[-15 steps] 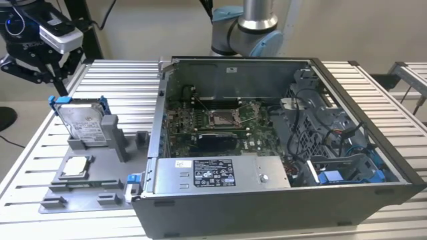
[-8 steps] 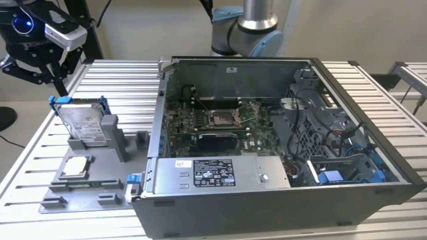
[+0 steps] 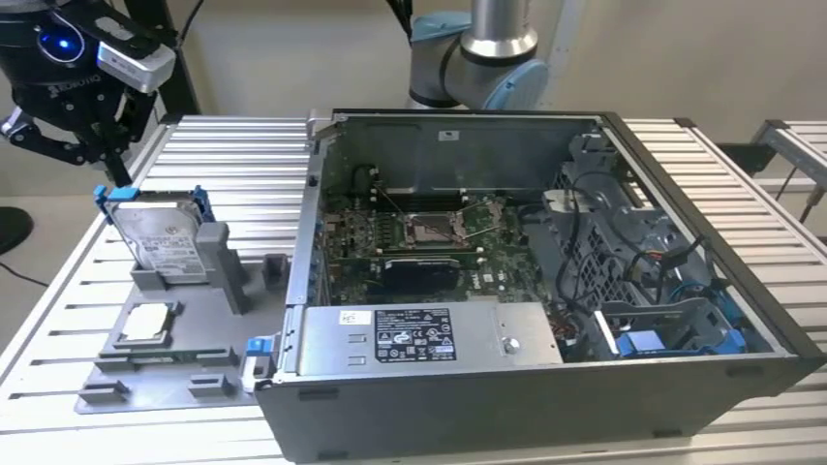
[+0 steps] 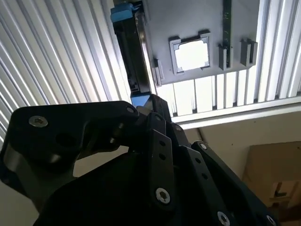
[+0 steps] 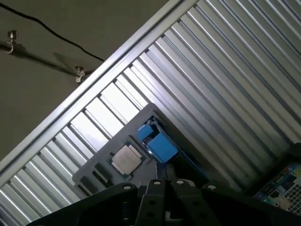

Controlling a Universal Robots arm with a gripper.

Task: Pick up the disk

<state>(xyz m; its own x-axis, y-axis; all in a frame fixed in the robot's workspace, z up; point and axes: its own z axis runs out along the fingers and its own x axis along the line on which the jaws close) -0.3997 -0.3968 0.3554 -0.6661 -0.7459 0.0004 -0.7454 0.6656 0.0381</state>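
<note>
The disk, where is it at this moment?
In the exterior view the disk stands on edge in a grey holder on the view's left, beside the open computer case. The chip lies just nearer the camera.

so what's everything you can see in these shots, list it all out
disk: one, silver with white label and blue frame, upright in a grey holder at the exterior view's left
chip: one, silver, square, flat on the fixture plate in front of the disk
fixture plate: one, grey, on the table beside the computer case
computer case: one, dark grey, side open, centre of the table
motherboard: one, green and black, inside the case
power supply box: one, grey with black label, at the case's near edge
table: one, silver slatted metal, under everything
arm: one, silver and blue-grey, behind the case
gripper: one, black, open, above the disk and not touching it
</note>
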